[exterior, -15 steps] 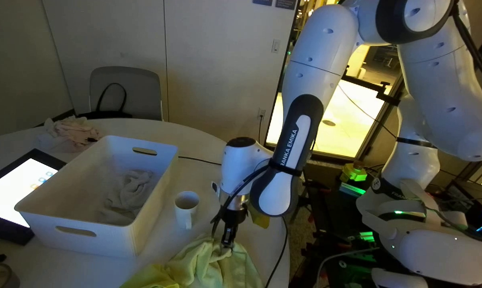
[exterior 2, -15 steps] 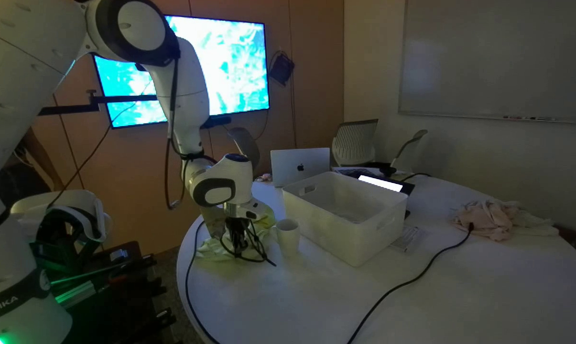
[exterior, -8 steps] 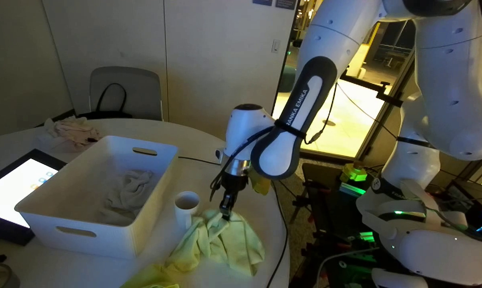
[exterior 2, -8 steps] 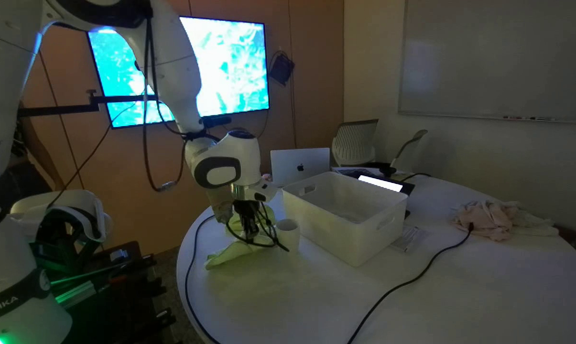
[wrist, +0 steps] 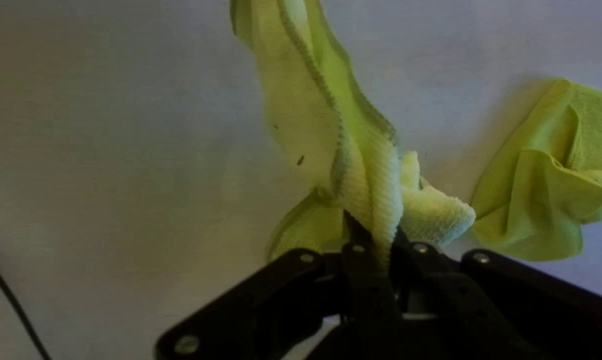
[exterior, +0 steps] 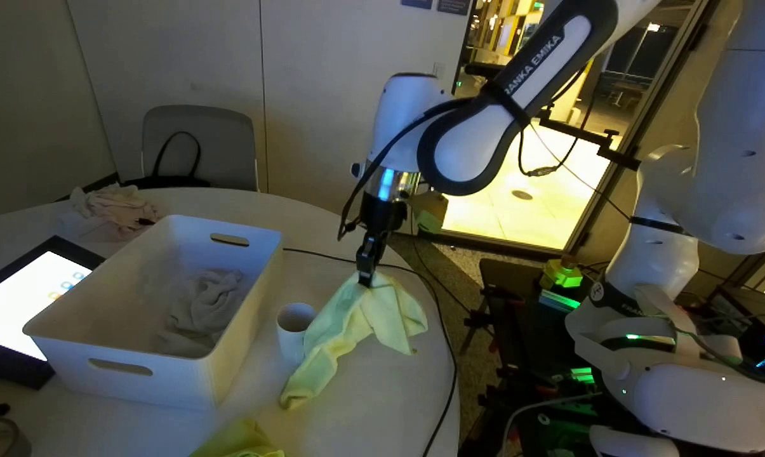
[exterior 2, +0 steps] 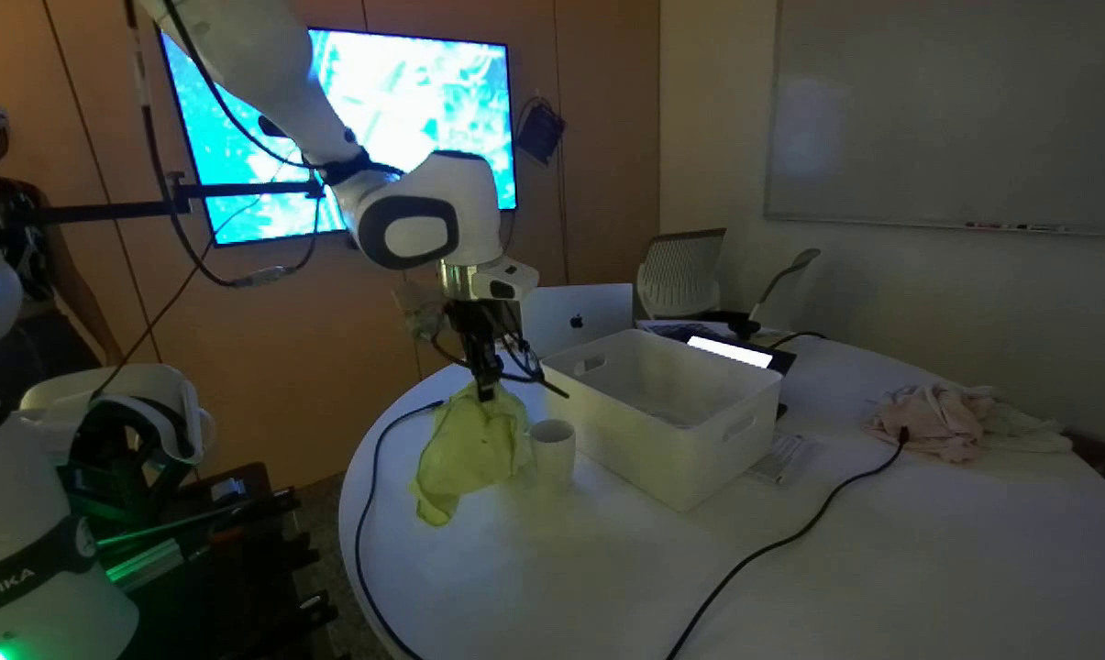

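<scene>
Yellow cloth [exterior: 339, 320], clamped between the fingers [exterior: 367, 266], hangs over the desk [exterior: 382, 400] beside the mug [exterior: 289, 343]; sideways drag of the cloth (contact is unclear) could topple the mug.

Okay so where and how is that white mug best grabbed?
Probably by its rim, from straight above: the white mug stands upright, mouth up, with the held yellow cloth crowding one side and the white bin near the other.

mug [exterior: 291, 335] pt. hidden by held cloth [exterior: 339, 322], 2nd cloth [exterior: 239, 441] cropped
</scene>
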